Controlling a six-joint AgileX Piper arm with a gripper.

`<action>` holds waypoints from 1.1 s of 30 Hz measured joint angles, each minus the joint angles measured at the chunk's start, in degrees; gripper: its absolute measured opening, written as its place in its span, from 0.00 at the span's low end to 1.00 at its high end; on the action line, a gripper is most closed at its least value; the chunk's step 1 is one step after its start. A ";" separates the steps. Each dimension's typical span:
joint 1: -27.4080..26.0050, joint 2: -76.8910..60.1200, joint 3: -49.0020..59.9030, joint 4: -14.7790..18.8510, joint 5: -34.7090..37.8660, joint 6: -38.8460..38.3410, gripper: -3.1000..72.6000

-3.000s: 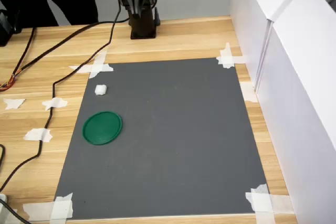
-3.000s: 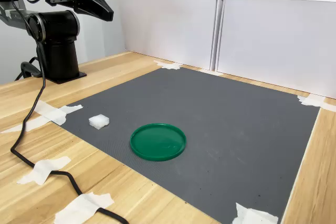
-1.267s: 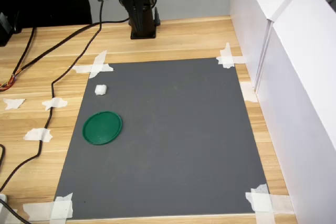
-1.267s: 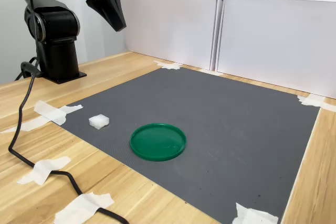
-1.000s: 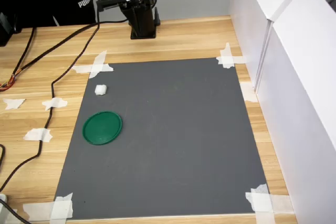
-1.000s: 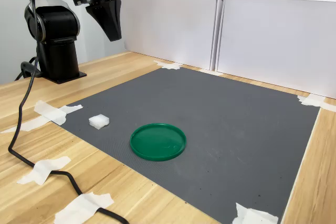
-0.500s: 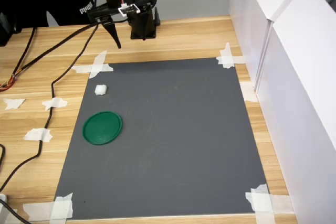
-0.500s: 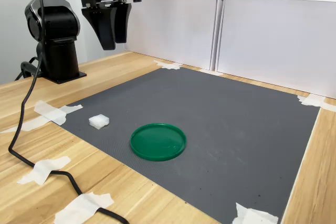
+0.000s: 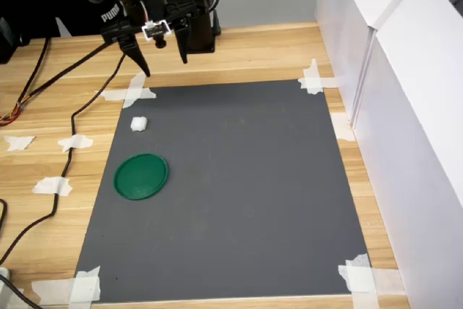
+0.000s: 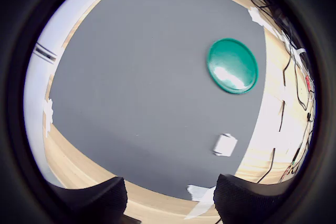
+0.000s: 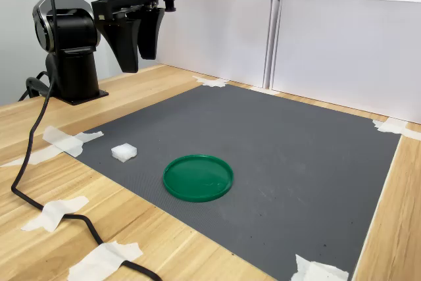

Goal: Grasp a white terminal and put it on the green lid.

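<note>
Light wooden table (image 9: 239, 52) carries dark grey mat (image 9: 231, 186), corners fixed with white tape strips (image 9: 312, 77). More tape scraps (image 9: 52, 186) on bare wood at first exterior view's left, black cable (image 9: 69, 153) trailing across them. Black arm base (image 11: 72, 74) bolted at far edge. On mat: green lid (image 9: 141, 176), white terminal (image 9: 139, 124) near it, apart. White panels (image 9: 405, 106) along first exterior view's right.

Fisheye wrist view, grey mat (image 10: 147, 82) on the wooden counter (image 10: 73, 163), green lid (image 10: 232, 65) lying flat, white terminal (image 10: 225, 145) well apart from it near the mat's edge, two dark gripper fingertips (image 10: 94, 200) spread apart, holding nothing
</note>
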 joint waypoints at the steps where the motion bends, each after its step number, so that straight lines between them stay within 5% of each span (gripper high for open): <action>1: -0.97 0.00 -0.20 -0.05 -0.29 -1.05 0.97; 14: -3.44 6.08 -0.47 -7.35 -7.65 -8.29 0.97; 33: -8.20 14.33 -0.35 -5.90 -15.27 -14.79 0.97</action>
